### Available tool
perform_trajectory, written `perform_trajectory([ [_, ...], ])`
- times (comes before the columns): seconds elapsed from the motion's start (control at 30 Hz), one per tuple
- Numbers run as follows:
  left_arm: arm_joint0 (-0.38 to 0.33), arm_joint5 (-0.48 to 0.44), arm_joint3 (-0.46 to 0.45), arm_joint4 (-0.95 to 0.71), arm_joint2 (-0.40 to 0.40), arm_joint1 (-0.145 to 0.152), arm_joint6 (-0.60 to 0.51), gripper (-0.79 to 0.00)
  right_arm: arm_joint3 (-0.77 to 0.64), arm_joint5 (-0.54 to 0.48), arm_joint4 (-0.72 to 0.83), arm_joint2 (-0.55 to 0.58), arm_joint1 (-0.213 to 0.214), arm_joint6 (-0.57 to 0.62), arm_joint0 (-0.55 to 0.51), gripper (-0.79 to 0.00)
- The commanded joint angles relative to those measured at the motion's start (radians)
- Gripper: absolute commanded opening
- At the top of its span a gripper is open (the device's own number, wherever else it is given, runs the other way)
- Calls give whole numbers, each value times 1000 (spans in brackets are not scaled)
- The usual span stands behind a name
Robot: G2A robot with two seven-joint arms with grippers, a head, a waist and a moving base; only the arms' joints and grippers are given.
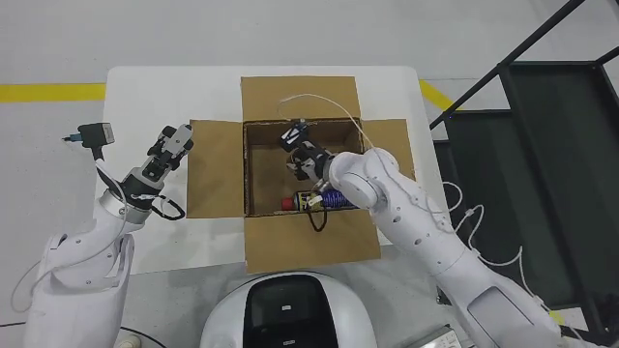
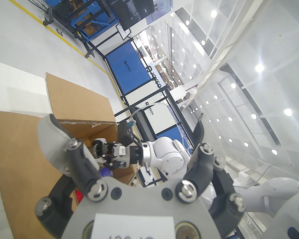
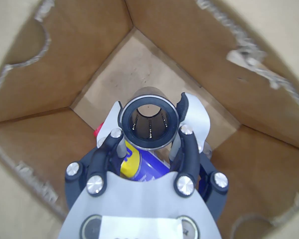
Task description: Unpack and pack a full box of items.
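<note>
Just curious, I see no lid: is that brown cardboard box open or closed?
Open. The four flaps of the brown cardboard box lie spread outward, and the right gripper holds a hollow metal cylinder inside it.

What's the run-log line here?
right end effector: shut on bearing, inside box | left end effector: open, beside box | spray can: in box

Pale grey floor (image 1: 290,10) with a yellow line (image 1: 48,92) — black metal structure (image 1: 561,155) beside the white table (image 1: 135,97).
</note>
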Motion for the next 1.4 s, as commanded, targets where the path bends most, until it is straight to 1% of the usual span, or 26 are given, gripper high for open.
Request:
perform_trajectory([
  [0.0,0,0,0,0,0,0,0,0,-123,5,-22,66,18,36,-63,-785],
  [0.1,0,0,0,0,0,0,0,0,-242,11,-41,142,36,71,-140,-785],
  [0.23,0,0,0,0,0,0,0,0,-350,29,-38,219,50,76,-224,-785],
  [0.3,0,0,0,0,0,0,0,0,-378,31,-29,247,54,68,-256,-785],
  [0.97,0,0,0,0,0,0,0,0,-384,28,-28,254,56,67,-264,-785],
  [1.07,0,0,0,0,0,0,0,0,-383,18,-33,260,57,32,-272,-785],
  [1.2,0,0,0,0,0,0,0,0,-416,-4,28,348,67,33,-303,-785],
  [1.27,0,0,0,0,0,0,0,0,-433,-20,63,423,75,46,-329,-785],
  [1.37,0,0,0,0,0,0,0,0,-426,-14,105,515,83,49,-354,-785],
])
